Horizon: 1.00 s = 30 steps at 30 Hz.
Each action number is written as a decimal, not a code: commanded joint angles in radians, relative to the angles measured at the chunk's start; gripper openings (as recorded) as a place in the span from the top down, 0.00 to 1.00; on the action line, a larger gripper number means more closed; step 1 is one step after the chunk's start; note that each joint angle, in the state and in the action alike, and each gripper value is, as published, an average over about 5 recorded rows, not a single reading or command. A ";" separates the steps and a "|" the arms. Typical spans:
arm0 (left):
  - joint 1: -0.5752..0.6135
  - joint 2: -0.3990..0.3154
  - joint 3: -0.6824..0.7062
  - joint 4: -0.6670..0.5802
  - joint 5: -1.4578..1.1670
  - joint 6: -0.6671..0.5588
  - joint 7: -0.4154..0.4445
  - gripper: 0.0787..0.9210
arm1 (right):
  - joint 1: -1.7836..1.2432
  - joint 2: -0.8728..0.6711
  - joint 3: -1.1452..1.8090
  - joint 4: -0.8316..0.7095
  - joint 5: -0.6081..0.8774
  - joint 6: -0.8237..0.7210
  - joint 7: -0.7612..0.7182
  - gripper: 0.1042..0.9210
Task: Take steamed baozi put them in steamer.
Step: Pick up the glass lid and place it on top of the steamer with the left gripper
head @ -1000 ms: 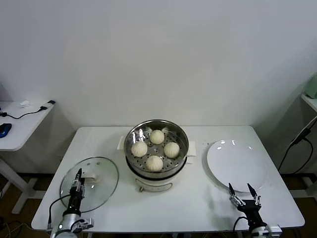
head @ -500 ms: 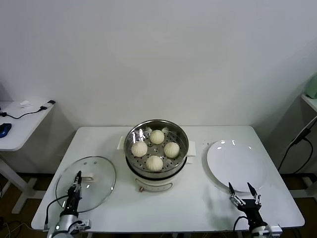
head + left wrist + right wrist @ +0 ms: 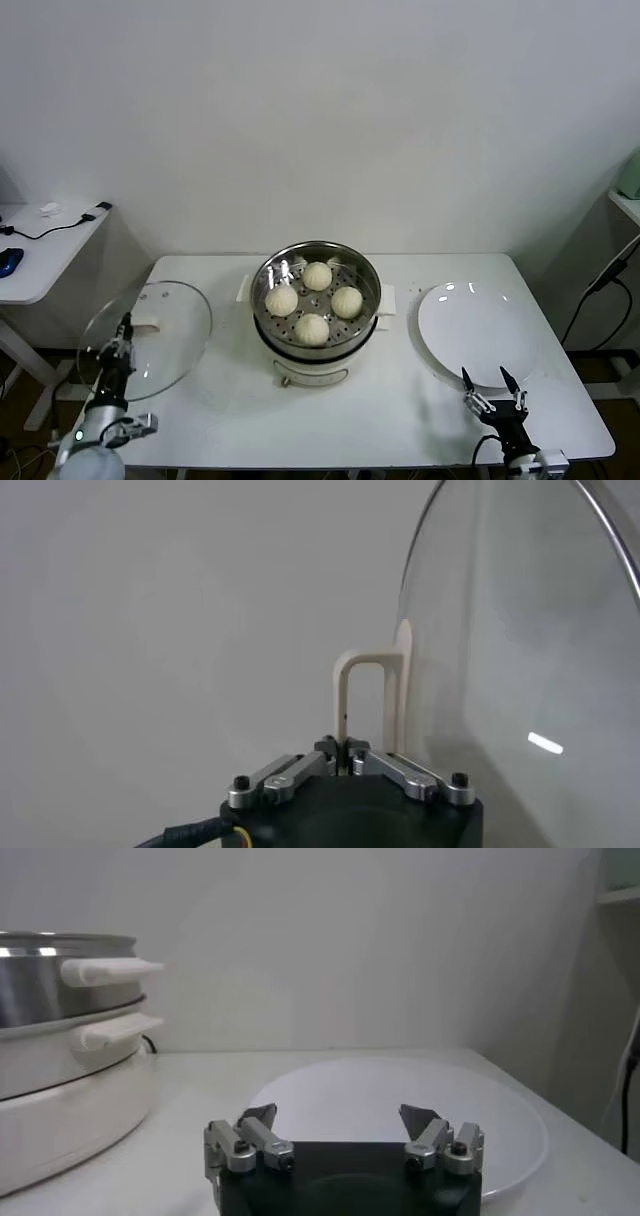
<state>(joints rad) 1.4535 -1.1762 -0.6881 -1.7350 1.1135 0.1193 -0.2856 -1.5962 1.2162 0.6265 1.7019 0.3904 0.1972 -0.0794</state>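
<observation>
Four cream-white baozi [image 3: 312,327] lie in the steel steamer [image 3: 366,270] on its white cooker base at the table's middle. My left gripper [image 3: 124,332] is shut on the white handle [image 3: 364,695] of the round glass lid [image 3: 155,335] and holds the lid tilted above the table's left edge. In the left wrist view the lid's glass [image 3: 520,650] stands beside the handle. My right gripper [image 3: 492,387] is open and empty at the table's front right, just before the white plate [image 3: 478,333]. The steamer [image 3: 50,973] also shows in the right wrist view.
The empty white plate [image 3: 400,1098] lies right of the steamer. A side table [image 3: 40,250] with cables and a blue mouse stands at the far left. A cable hangs at the far right.
My left gripper has carried the glass lid up and to the left, from over the table's front left to past its left edge. The right arm has not moved.
</observation>
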 commanded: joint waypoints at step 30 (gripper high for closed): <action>-0.380 -0.174 0.678 -0.316 0.289 0.542 0.610 0.93 | -0.010 0.022 0.011 0.018 -0.084 0.014 -0.030 0.12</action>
<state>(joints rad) 1.1853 -1.2176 -0.2112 -2.1114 1.2560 0.5862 0.2481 -1.6059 1.2379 0.6345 1.7230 0.3135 0.2068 -0.1082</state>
